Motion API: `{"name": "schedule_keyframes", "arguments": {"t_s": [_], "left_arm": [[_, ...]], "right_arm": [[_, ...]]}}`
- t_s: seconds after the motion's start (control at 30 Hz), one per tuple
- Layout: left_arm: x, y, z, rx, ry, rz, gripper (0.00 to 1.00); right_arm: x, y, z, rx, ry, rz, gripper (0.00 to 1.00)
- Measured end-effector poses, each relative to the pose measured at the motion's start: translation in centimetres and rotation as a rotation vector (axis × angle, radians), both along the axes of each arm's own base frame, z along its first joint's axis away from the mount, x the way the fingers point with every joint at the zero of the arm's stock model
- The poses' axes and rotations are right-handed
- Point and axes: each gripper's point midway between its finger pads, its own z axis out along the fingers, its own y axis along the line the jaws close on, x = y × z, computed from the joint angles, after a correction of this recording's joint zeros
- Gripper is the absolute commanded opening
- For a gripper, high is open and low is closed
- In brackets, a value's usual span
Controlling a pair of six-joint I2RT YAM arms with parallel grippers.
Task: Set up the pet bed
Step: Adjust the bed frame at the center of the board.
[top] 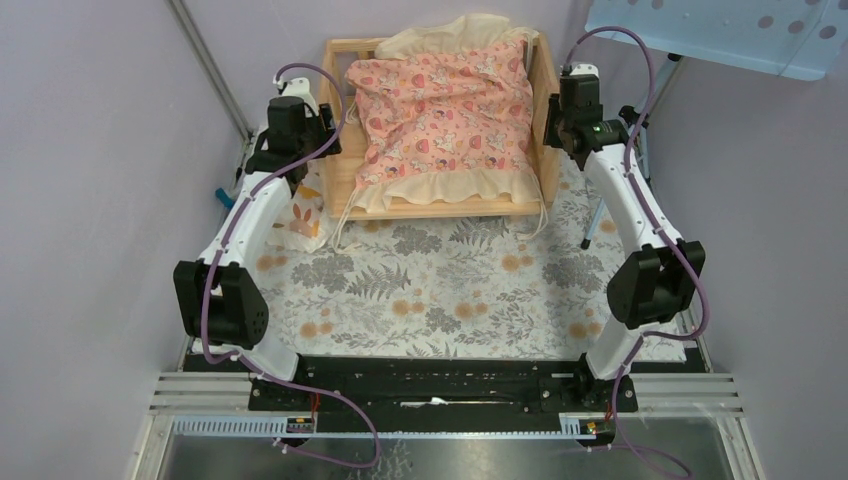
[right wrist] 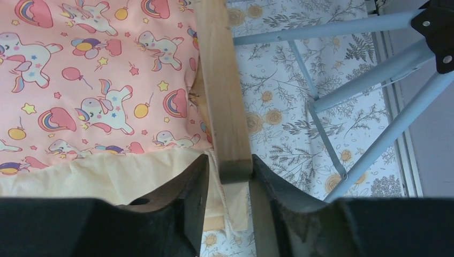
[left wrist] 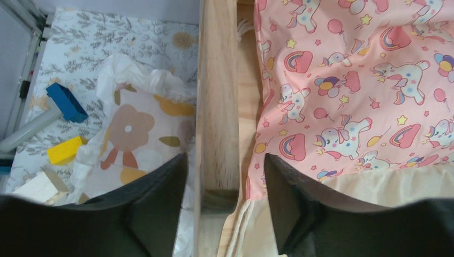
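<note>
- Lilac walls close in a table spread with a grey-and-orange floral cloth.
- The pet bed stands at the far end of it, between our two claws, open side toward the arm bases.
- Our left claw straddles the bed's left rail. It is part open, with a gap showing on each side of the wood, so nothing is held.
- Our right claw straddles the right rail. Its outer finger touches the wood, the inner one sits just beside it, and we cannot tell whether it grips.
- A pink unicorn cushion with a cream frill fills the bed, inward of both claws.
- Outward of the left claw, against the rail, lies a small leaf-print pillow. Beyond it are a blue block and a yellow block.
- Outward of the right claw stand pale blue tripod legs.
</note>
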Motion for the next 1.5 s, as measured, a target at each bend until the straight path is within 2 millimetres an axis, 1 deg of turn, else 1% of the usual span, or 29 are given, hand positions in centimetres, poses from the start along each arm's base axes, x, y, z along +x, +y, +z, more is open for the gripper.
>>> {"name": "schedule_keyframes", "arguments": {"t_s": [0.03, 0.17, 0.23, 0.27, 0.33, 0.4, 0.5, 0.57, 0.73, 0.8, 0.9, 1.0, 1.07, 1.17, 1.2, 1.27, 1.33, 1.4, 1.47, 1.5], "left_arm": [[0.1, 0.0, 0.2, 0.003, -0.010, -0.003, 0.50], [0.4, -0.1, 0.6, 0.009, -0.031, -0.017, 0.23], [0.4, 0.2, 0.3, 0.027, -0.029, -0.012, 0.14], [0.4, 0.3, 0.4, 0.036, -0.037, -0.022, 0.11], [0.4, 0.6, 0.4, 0.061, -0.054, -0.016, 0.08], [0.0, 0.6, 0.4, 0.057, -0.073, -0.018, 0.04], [-1.2, 0.8, 0.5, 0.057, -0.076, -0.018, 0.00], [-2.6, 0.9, 0.4, 0.057, -0.069, -0.018, 0.00], [-6.5, 1.3, 0.3, 0.059, -0.034, -0.022, 0.00], [-7.7, 1.3, 0.3, 0.055, -0.024, -0.026, 0.00], [-9.2, 1.3, 0.2, 0.046, -0.018, -0.033, 0.00], [-10.4, 1.2, 0.2, 0.043, -0.016, -0.040, 0.00], [-10.6, 1.3, 0.1, 0.044, -0.012, -0.041, 0.00], [-10.4, 1.4, 0.0, 0.050, -0.006, -0.039, 0.00], [-10.2, 1.6, 0.0, 0.055, 0.001, -0.035, 0.00], [-9.4, 2.2, 0.0, 0.067, 0.017, -0.020, 0.00], [-7.9, 2.9, 0.1, 0.081, 0.031, -0.001, 0.01], [-6.1, 3.4, 0.1, 0.093, 0.034, 0.013, 0.09], [-4.3, 3.7, 0.2, 0.106, 0.029, 0.023, 0.15], [-3.3, 3.8, 0.2, 0.110, 0.028, 0.027, 0.16]], "right_arm": [[-0.1, -0.3, 0.0, -0.002, -0.007, -0.003, 0.30], [-0.3, -0.7, 0.0, -0.003, -0.034, 0.000, 0.13], [-0.7, -0.6, 0.0, -0.005, -0.044, 0.015, 0.07], [-0.8, -0.5, 0.0, -0.002, -0.046, 0.023, 0.04], [-1.4, -0.3, 0.0, 0.003, -0.051, 0.034, 0.01], [-2.1, -0.2, 0.0, 0.012, -0.056, 0.046, 0.00], [-3.6, -0.1, 0.1, 0.021, -0.053, 0.062, 0.00], [-4.8, -0.1, 0.1, 0.030, -0.050, 0.077, 0.00], [-9.0, 0.2, 0.0, 0.063, -0.025, 0.111, 0.00], [-10.9, 0.3, 0.0, 0.084, -0.017, 0.120, 0.00], [-13.4, 0.4, -0.1, 0.115, -0.008, 0.126, 0.00], [-15.4, 0.6, -0.1, 0.146, -0.013, 0.130, 0.00], [-16.5, 0.9, -0.1, 0.159, -0.019, 0.137, 0.08], [-17.8, 1.7, -0.1, 0.158, -0.031, 0.141, 0.15], [-18.3, 2.1, -0.1, 0.153, -0.033, 0.141, 0.23], [-19.3, 3.0, -0.2, 0.151, -0.040, 0.147, 0.42], [-20.4, 4.3, -0.2, 0.181, -0.047, 0.162, 0.58], [-21.7, 6.4, -0.2, 0.231, -0.058, 0.212, 0.71], [-22.9, 8.3, -0.3, 0.279, -0.065, 0.277, 0.80], [-23.2, 8.8, -0.5, 0.296, -0.062, 0.292, 0.83]]}}
